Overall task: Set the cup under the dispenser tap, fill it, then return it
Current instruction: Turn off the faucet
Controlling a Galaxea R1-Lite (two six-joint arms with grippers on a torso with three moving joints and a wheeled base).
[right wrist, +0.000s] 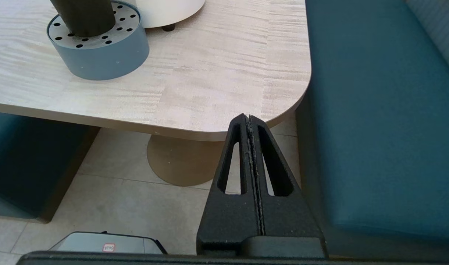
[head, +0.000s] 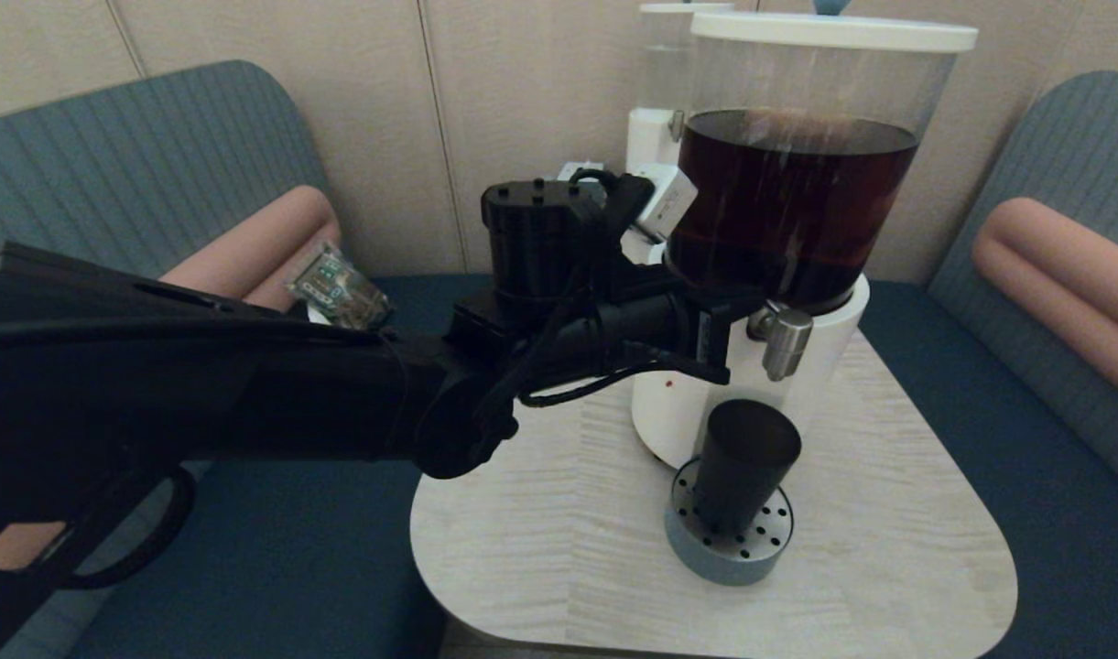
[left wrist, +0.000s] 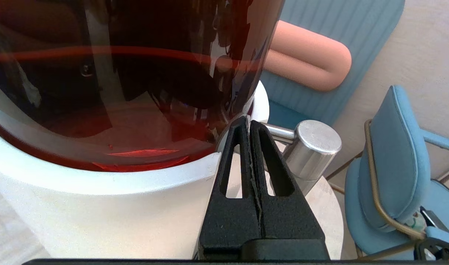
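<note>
The matte black, handleless tapered plastic tumbler (head: 746, 462) stands upright on a round blue-grey drip tray with a perforated metal top (head: 731, 558), which sits on the pale wood-grain table (head: 897, 540) towards its front edge, just in front of the white base of the large clear-tank dispenser of dark brown liquid (head: 797, 210). The short brushed-steel cylindrical tap (head: 783, 337) juts from the front of that base, and the tumbler's rim lies directly below it with a clear gap between the two. The left gripper (left wrist: 249, 123) is up at the level of the tap, well above the tumbler and not touching it: in the left wrist view its two black fingers (left wrist: 268, 162) are pressed together with nothing between them, their tips close against the curve where the tank meets the white base, just beside the tap's stem (left wrist: 312, 145). In the head view the left arm (head: 559, 320) reaches across from the left edge of the table to that spot. The right gripper (right wrist: 249, 117) hangs off the table beyond its rounded front corner, over the tiled floor (right wrist: 110, 206) beside the dark teal bench seat (right wrist: 378, 110); its fingers are likewise closed flat on each other and empty, well apart from the tumbler (right wrist: 82, 14) and tray (right wrist: 99, 51). A second, smaller white dispenser (head: 668, 101) stands behind the large one near the table's back edge.
</note>
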